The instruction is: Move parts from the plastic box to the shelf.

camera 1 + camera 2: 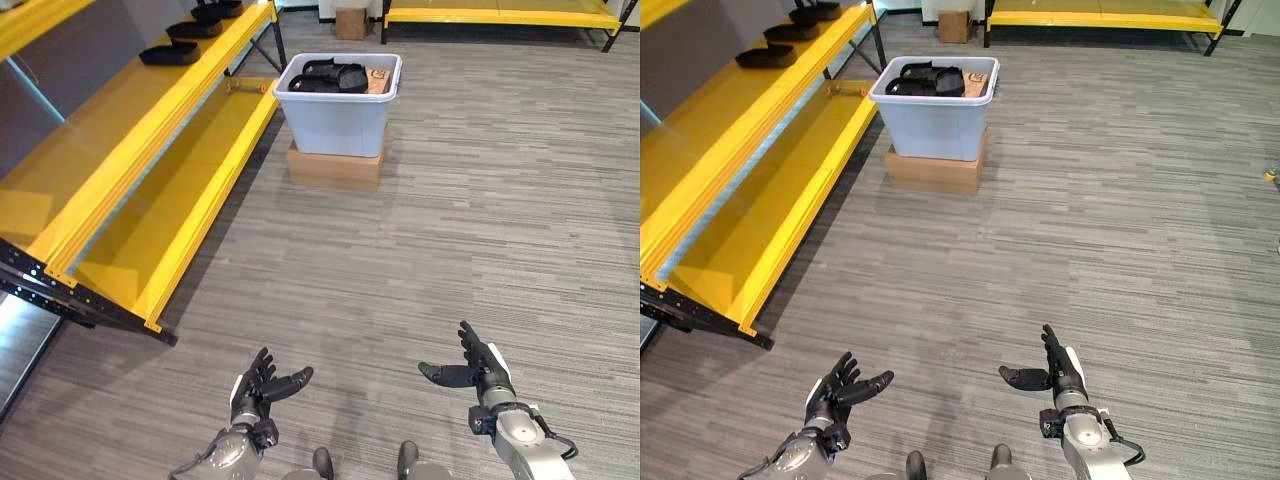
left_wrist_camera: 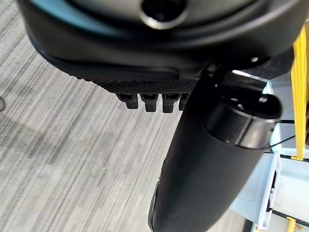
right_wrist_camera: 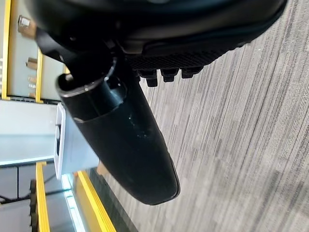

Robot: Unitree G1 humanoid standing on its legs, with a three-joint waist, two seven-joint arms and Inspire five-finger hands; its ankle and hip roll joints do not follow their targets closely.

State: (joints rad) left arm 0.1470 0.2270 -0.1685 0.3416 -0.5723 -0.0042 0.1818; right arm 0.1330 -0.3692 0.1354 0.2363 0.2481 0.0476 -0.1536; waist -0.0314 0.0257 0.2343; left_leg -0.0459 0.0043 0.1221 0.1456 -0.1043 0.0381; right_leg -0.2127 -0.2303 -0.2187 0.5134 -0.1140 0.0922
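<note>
Parts (image 1: 330,76), seemingly dark, in plastic box (image 1: 338,120); left hand (image 1: 255,388), right hand (image 1: 478,368) spread, empty.

Brightness: even and bright across the grey floor (image 1: 470,200), with no dark corners.
Shadows: a soft one lies on the floor under the yellow shelf (image 1: 150,170); another hugs the base of the plastic box (image 1: 340,105).
Glare: pale sheen on the shelf's upper boards.
Focus: the left hand (image 2: 207,159) and right hand (image 3: 120,130) loom soft and close in the wrist views.
</note>
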